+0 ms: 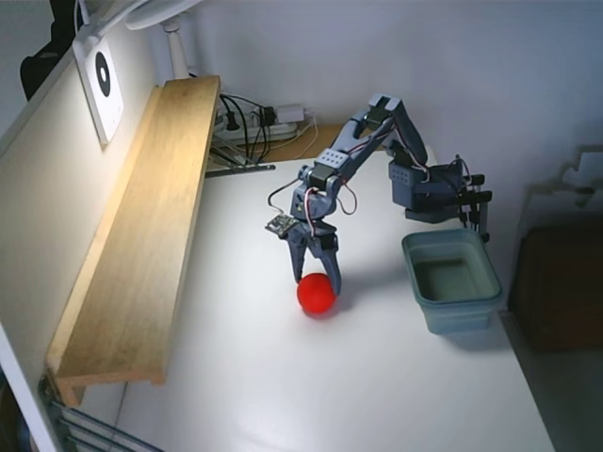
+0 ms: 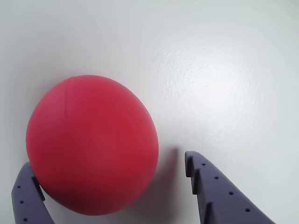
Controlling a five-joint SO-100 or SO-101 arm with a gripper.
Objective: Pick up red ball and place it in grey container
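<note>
The red ball point(image 1: 316, 294), a smooth matte sphere, sits on the glossy white table point(image 1: 358, 395), well apart from the grey container point(image 1: 452, 281), a rectangular plastic tub with rounded corners and a thick rim, at right in the fixed view. The arm folds down from its base, its gripper point(image 1: 317, 275) pointing downward over the ball. In the wrist view the purple fingers point(image 2: 217, 191) stand spread; one touches the ball point(image 2: 91, 144), the other shows a gap.
</note>
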